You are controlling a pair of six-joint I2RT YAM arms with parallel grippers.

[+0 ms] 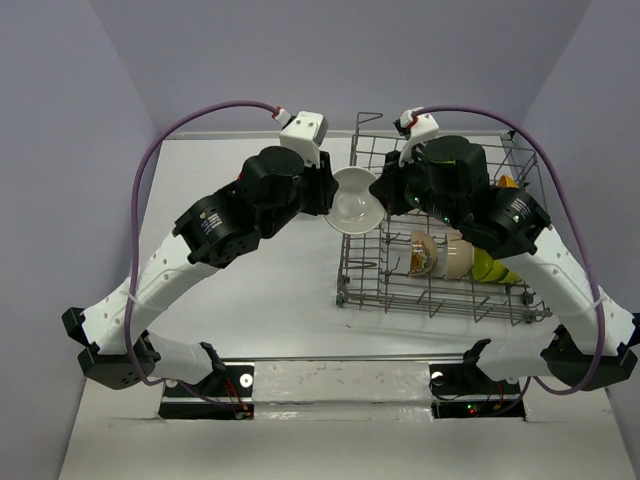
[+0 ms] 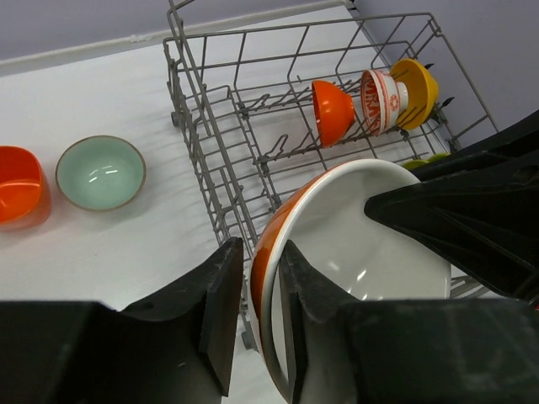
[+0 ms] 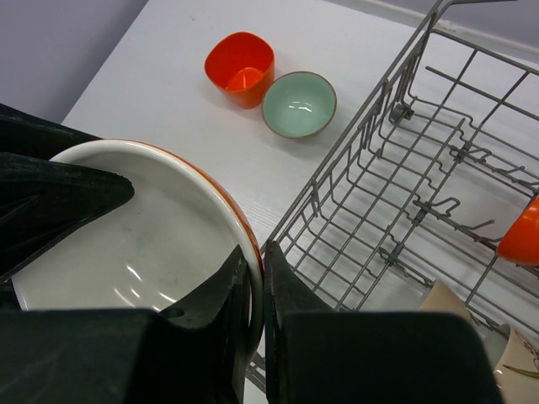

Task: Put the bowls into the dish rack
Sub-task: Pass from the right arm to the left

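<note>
1. Your right tool [image 3: 255, 257] is pinched tight on the rim of the white, orange-backed bowl [image 1: 355, 200].
2. Your left tool [image 2: 259, 252] straddles the opposite rim, fingers narrow; you cannot tell whether they grip.
3. The bowl sits between both tools, at the dish rack's [image 2: 221, 181] left wall.

Glossy bowl [image 2: 354, 244] — metal dish rack [image 2: 195, 118]
</note>
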